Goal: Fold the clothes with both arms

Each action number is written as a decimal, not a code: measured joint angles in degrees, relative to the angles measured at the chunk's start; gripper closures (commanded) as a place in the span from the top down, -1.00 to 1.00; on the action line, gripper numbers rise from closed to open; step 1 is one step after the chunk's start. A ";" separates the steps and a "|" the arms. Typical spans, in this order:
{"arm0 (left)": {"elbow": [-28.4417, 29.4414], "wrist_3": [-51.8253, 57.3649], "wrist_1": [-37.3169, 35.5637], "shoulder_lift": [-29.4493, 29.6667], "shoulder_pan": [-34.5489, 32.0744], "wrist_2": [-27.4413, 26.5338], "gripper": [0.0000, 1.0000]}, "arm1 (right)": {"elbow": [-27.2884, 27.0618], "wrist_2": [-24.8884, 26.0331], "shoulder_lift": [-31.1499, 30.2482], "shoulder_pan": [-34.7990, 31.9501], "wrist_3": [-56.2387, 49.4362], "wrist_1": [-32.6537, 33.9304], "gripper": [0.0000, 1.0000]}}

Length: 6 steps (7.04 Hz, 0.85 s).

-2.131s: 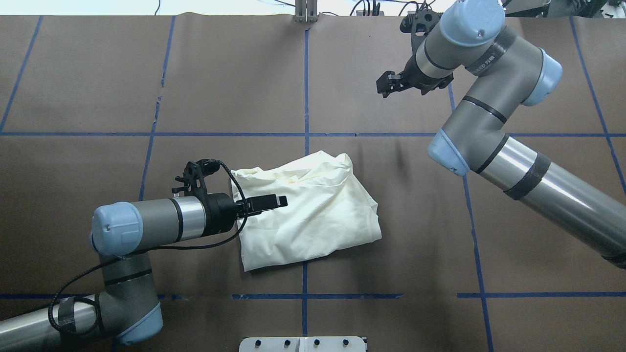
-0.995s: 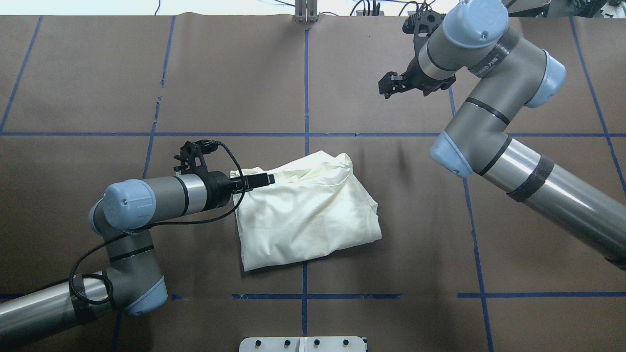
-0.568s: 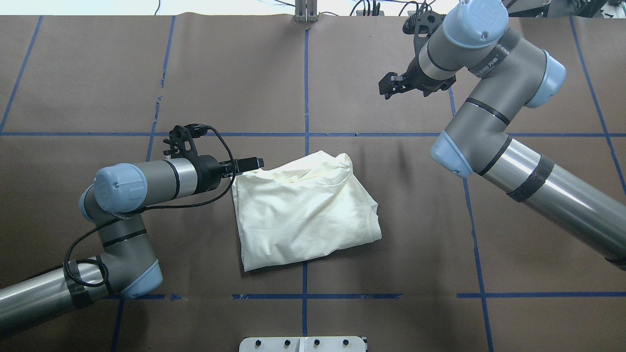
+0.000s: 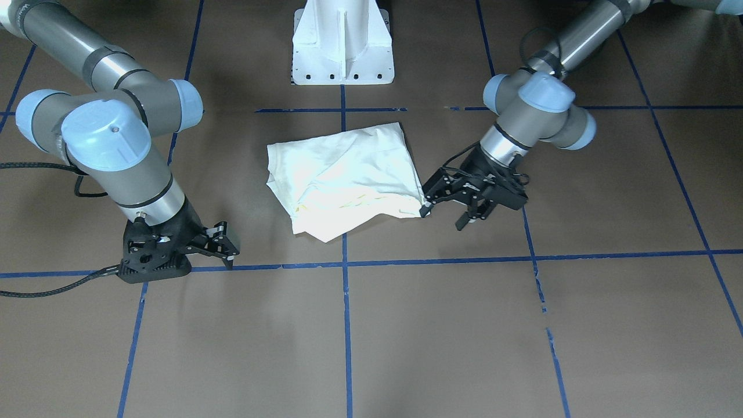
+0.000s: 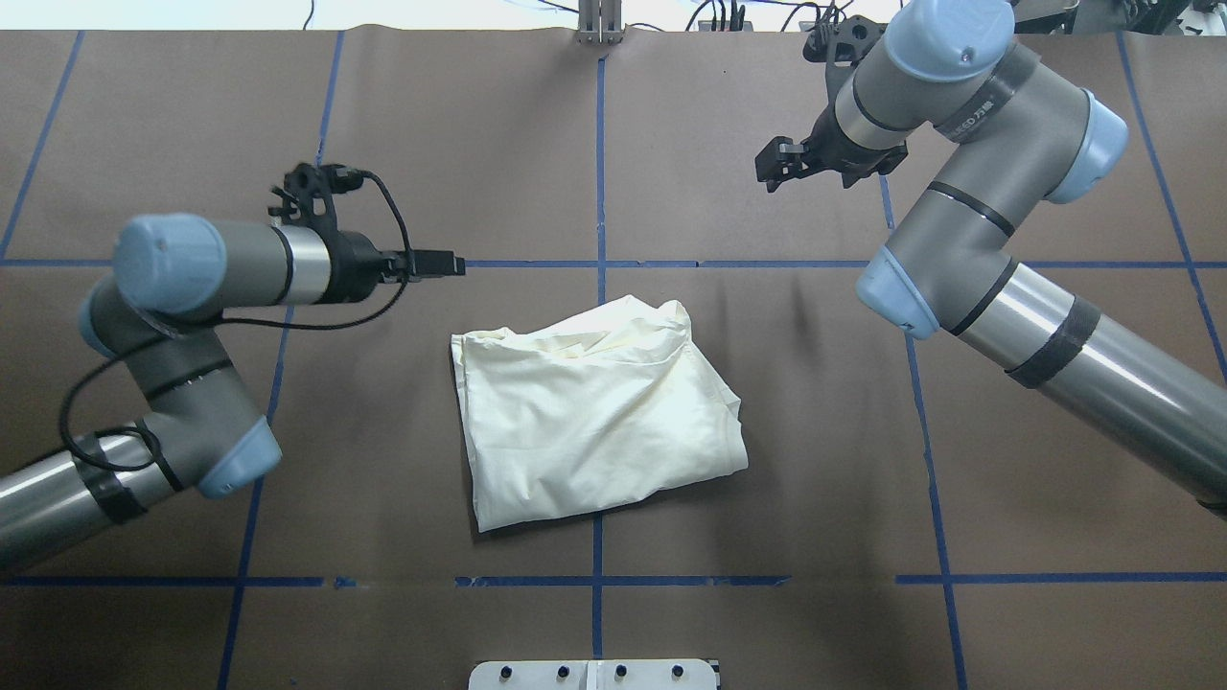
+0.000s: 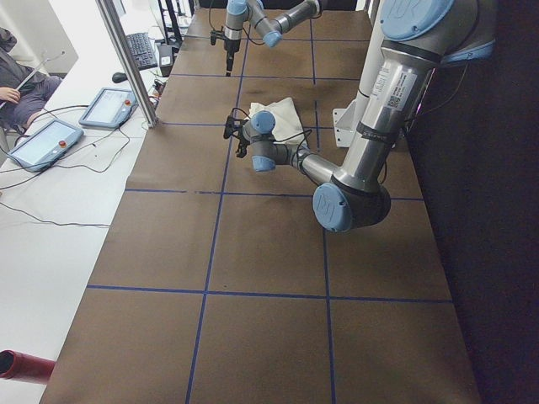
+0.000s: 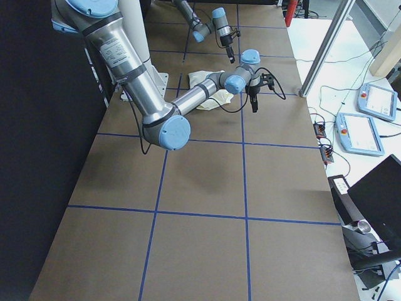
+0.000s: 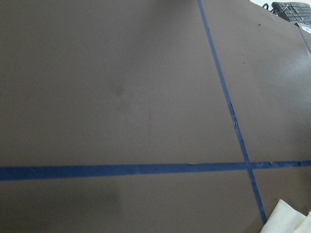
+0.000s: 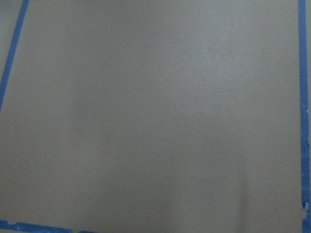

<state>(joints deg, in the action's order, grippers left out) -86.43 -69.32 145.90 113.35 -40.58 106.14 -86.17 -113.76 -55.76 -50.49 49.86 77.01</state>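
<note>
Table [image 5: 767, 431]: brown cover, blue tape grid.
Right arm [image 5: 968, 220]: over far right quarter.
Left arm [image 5: 192, 278]: over left half.
T-shirt [image 5: 594, 422]: we log one, cream, rumpled folded bundle, plain side up, at table middle, slightly nearer robot-side edge.
Pedestal base [image 4: 341, 40]: white, at robot-side edge.
Left gripper [image 4: 443, 219]: fingers spread, empty, near shirt's far left corner, not touching.
Right gripper [image 5: 770, 172]: fingers spread, empty, near far edge, well apart from shirt.

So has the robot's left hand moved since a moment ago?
Yes. The left hand was over the shirt. It has drawn off it toward the table's far side, and is now at the blue tape line beyond the shirt.
</note>
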 measured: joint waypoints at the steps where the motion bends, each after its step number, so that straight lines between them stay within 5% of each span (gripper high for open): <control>1: -4.54 5.50 -8.18 -0.55 -2.46 2.31 1.00 | -0.59 -0.15 -0.66 -1.31 -3.29 2.42 1.00; 4: -21.99 27.83 -40.27 -2.17 -9.40 4.42 1.00 | -2.62 -4.27 -4.64 -11.26 -22.64 10.04 1.00; 6: -27.14 48.51 -49.32 -7.65 -20.97 9.92 1.00 | -2.71 -9.21 -10.05 -23.58 -45.28 15.55 1.00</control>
<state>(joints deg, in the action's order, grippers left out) -113.57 -20.82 96.58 105.70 -61.55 116.06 -88.88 -122.97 -65.80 -74.06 4.57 92.56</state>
